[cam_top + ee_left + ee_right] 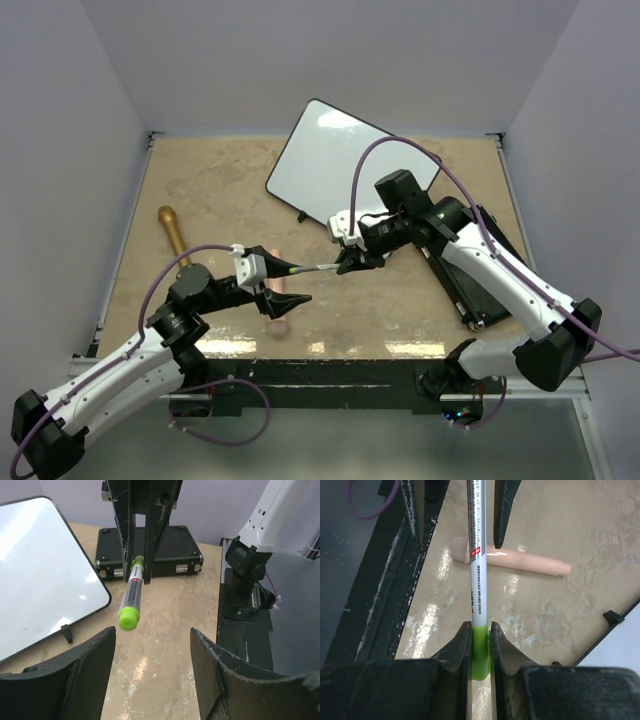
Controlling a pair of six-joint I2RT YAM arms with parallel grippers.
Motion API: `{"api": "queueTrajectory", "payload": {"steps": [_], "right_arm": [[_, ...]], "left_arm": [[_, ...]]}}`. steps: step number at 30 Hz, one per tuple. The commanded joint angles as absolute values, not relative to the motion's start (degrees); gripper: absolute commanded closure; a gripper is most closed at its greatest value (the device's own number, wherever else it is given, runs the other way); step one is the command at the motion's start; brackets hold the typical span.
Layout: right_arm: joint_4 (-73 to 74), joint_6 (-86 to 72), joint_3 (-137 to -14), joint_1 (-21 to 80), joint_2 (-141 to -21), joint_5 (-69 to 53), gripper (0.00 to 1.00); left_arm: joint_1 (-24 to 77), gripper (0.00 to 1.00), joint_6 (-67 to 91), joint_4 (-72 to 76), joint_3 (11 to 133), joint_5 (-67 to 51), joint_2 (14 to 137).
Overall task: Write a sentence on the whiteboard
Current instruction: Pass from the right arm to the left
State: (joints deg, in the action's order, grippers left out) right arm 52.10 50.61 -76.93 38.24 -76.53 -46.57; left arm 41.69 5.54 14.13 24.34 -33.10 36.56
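**Marker held between two pincers**

The right pincer is clamped on the green end of the marker and holds it above the desk. The barrel runs toward the left arm. The left pincer has its fingers apart on either side of the marker's other end (a green cap) and does not touch it.

The whiteboard sits askew at the far middle of the desk, well apart from both pincers, and glare lies across its white face. A black case lies on the right side of the desk under the right arm. A pink rod lies on the desk below the marker. A brown stick lies off to the left.
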Motion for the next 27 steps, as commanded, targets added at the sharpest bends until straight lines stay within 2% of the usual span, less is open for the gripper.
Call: {"api": "queueTrajectory", "payload": {"steps": [1, 14, 27], "right_arm": [[51.5, 50.6, -78.3, 38.6, -75.3, -53.2, 1.0], [49.5, 49.6, -76.7, 38.5, -76.9, -55.3, 1.0], [46.0, 44.8, -76.4, 39.0, -78.9, -52.5, 1.0]], "left_arm": [[41.7, 0.36, 10.5, 30.4, 20.6, -32.9, 34.5], [41.7, 0.42, 12.3, 36.5, 20.6, -30.8, 36.9], [43.8, 0.51, 9.4, 32.3, 23.4, -27.6, 39.3]]}}
